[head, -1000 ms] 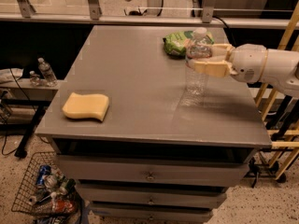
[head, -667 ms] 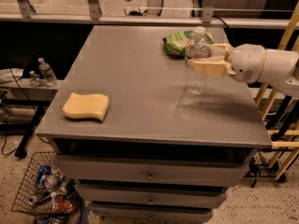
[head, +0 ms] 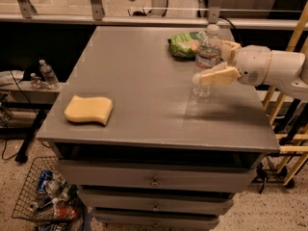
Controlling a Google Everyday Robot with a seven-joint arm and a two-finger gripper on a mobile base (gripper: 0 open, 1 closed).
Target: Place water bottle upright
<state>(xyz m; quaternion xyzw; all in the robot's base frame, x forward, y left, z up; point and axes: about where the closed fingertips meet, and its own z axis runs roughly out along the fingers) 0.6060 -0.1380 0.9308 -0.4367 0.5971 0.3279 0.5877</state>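
The water bottle [head: 207,41], clear ribbed plastic with a white cap and a banded label, stands upright on the grey table [head: 139,76] near its right edge. My gripper [head: 210,61] reaches in from the right on a white arm [head: 274,69]. Its tan fingers sit on either side of the bottle, one finger [head: 216,76] in front of the lower body and the other behind the shoulder. The fingers are open around the bottle, whose base rests on the table.
A green bag [head: 184,44] lies just behind the bottle. A yellow sponge [head: 89,109] lies at the front left. Two small bottles [head: 44,74] stand on a low shelf at left. A wire basket [head: 45,196] with cans is on the floor. Wooden rails [head: 288,109] stand at right.
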